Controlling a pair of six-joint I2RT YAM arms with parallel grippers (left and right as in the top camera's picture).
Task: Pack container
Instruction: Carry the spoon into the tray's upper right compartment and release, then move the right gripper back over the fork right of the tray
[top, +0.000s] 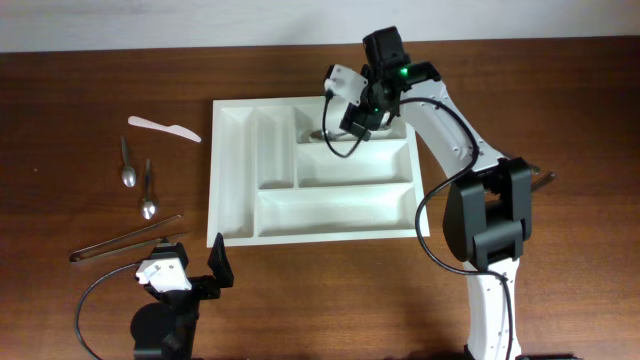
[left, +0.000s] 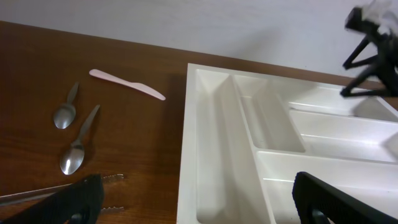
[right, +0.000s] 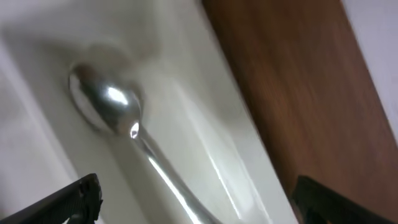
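The container (top: 214, 170) is a white cutlery tray lying in the middle of the table. A metal spoon (top: 322, 134) lies in its top long compartment. My right gripper (top: 350, 125) hovers just over that compartment, open. In the right wrist view the spoon (right: 106, 106) rests on the container's floor (right: 37, 124), its handle running down between my wide-apart right gripper (right: 196, 199) fingers without touching them. My left gripper (top: 195, 268) stands open and empty at the container's near left corner. In the left wrist view the left gripper (left: 199, 205) straddles the container's left rim (left: 186, 155).
Left of the container lie two spoons (top: 127, 170) (top: 149, 200), a white plastic knife (top: 163, 127) and metal tongs (top: 125, 240). The left wrist view shows the same spoons (left: 64, 114) (left: 74, 155), knife (left: 127, 84) and tongs (left: 37, 194) close to my left finger.
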